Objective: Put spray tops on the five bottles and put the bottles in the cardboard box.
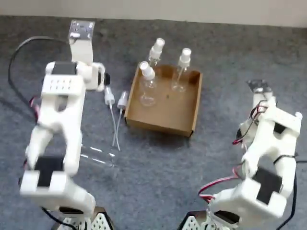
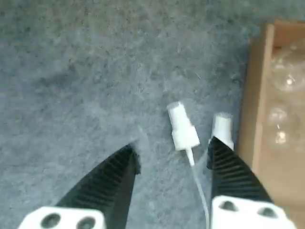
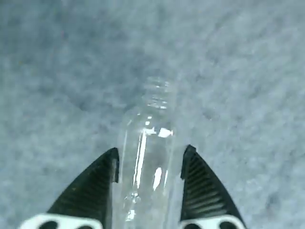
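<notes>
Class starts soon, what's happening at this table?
Two arms are topping and boxing bottles. Three topped bottles stand upright, at least two inside the cardboard box. The left gripper hangs open over two loose spray tops beside the box. The right gripper is at an uncapped bottle; another bottle lies under the left arm.

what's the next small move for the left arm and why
Probably lower the left gripper and close on the spray top: its jaws are open, the top lies on the carpet between them, and the bottle held in the right gripper has a bare neck.
</notes>
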`<act>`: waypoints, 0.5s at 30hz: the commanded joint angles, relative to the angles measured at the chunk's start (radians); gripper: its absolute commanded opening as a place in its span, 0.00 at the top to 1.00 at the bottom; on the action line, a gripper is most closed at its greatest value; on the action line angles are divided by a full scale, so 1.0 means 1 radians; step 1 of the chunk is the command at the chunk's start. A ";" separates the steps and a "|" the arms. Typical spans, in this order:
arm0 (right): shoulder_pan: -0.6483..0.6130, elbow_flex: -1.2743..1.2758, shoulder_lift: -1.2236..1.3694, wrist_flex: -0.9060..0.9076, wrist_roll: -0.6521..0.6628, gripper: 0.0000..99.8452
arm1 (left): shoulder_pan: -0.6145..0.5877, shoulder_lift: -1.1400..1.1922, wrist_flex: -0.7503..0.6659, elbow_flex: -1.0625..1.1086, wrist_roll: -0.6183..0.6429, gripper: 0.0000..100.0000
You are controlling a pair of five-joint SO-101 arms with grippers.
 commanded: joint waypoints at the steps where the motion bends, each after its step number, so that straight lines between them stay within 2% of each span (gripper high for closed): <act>1: 0.016 -0.074 0.068 -0.050 -0.003 1.00 | -0.005 0.234 0.008 -0.254 0.077 0.82; 8: 0.015 -0.079 0.093 -0.047 -0.003 1.00 | -0.002 0.472 0.052 -0.420 0.101 0.82; 15: 0.007 -0.076 0.093 -0.045 -0.002 1.00 | 0.013 0.579 0.126 -0.447 0.095 0.83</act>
